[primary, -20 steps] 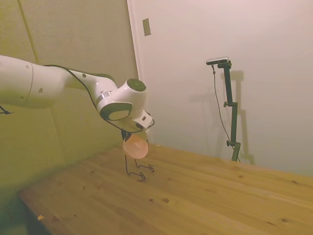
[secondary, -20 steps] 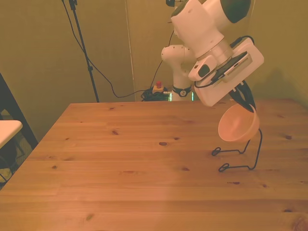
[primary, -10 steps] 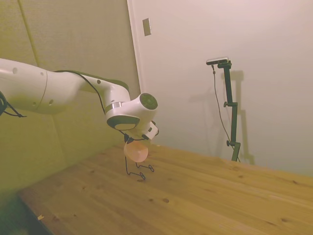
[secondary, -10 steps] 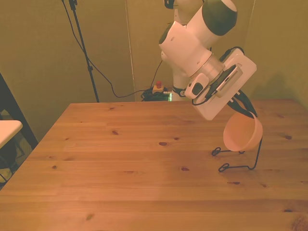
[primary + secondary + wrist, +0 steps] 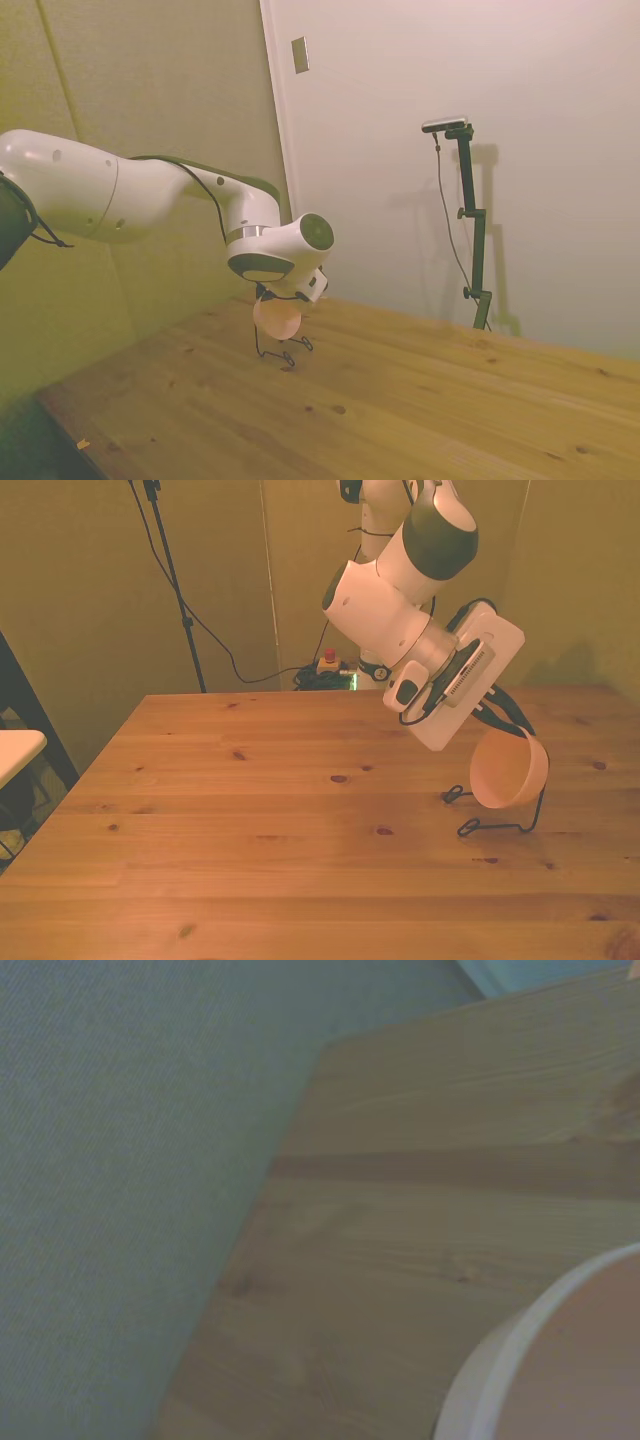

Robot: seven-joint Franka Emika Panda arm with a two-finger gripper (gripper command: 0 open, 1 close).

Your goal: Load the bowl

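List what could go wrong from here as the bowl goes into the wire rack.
1. The bowl is tilted on its side and gripped only at its rim by the gripper; it could slip or rotate.
2. The thin wire rack looks light and unfixed; a push might slide or tip it.

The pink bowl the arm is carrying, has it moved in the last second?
Yes. In the front view the bowl has sunk lower and shifted toward the front view's right, closer to the wire rack standing on the table.
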